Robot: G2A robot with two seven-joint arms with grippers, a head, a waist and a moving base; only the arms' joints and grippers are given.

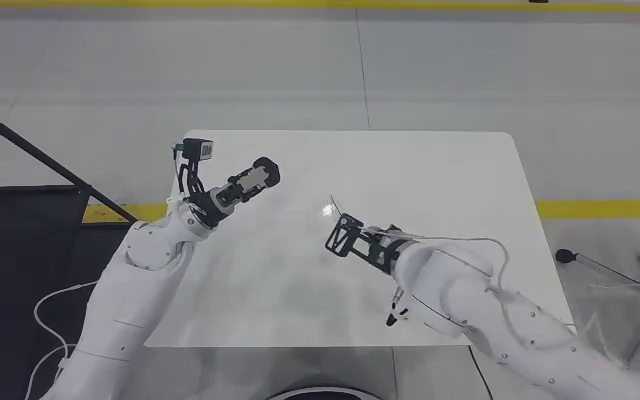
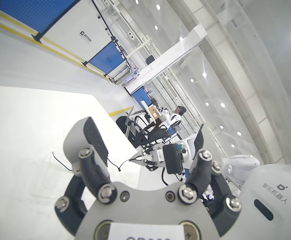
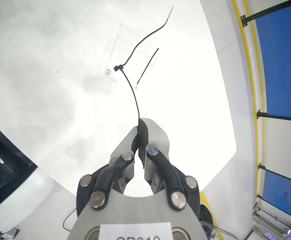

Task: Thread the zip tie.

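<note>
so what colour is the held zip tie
Black: the thin plastic zip tie shows best in the right wrist view.

White surface (image 1: 420, 170) with rounded corners, glossy, mottled with faint grey reflections. Around it a pale grey floor (image 1: 300, 70), smooth, crossed by a yellow stripe (image 1: 590, 209) level with the surface's middle, and by another along the far edge of the top view. Dark patch (image 1: 40, 250) off the surface's left side, with a thin black bar (image 1: 60, 165) slanting past it. Farther out, blue perforated panels (image 2: 27, 13) in black frames, standing along yellow floor lines (more of them beyond the surface in the right wrist view). High white ceiling with rows of round lamps (image 2: 204, 74), all lit. Long white beam (image 2: 172, 54) beneath. Black chair-like frames (image 2: 149, 135) just past the surface's edge.
</note>
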